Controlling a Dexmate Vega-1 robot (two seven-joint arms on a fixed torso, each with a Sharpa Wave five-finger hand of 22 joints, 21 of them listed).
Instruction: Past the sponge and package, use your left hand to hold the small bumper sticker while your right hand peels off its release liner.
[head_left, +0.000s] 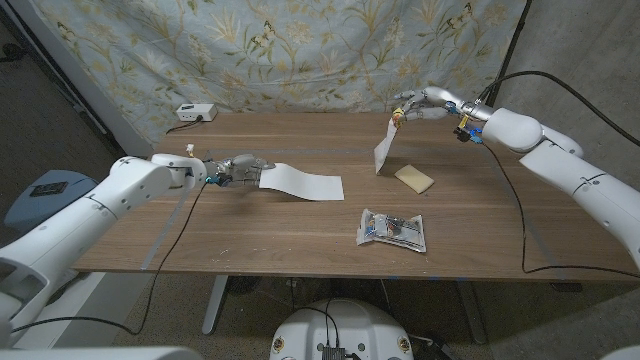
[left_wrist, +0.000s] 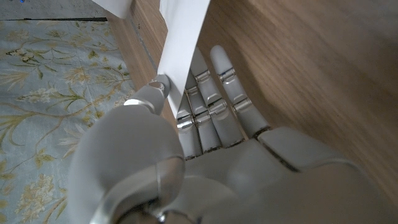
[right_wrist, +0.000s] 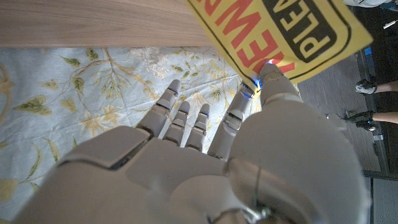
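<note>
Pinching liner (head_left: 300, 182), left hand (head_left: 238, 170) low

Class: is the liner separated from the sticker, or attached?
Separated. The left hand holds the white liner on the table; the right hand holds the sticker apart.

tabletop (head_left: 300, 225): matt grained wood | liner (head_left: 300, 182): smooth white paper | package (head_left: 392, 230): glossy clear plastic | backdrop (head_left: 300, 50): floral cloth | fingers (left_wrist: 217, 99): smooth grey plastic
</note>
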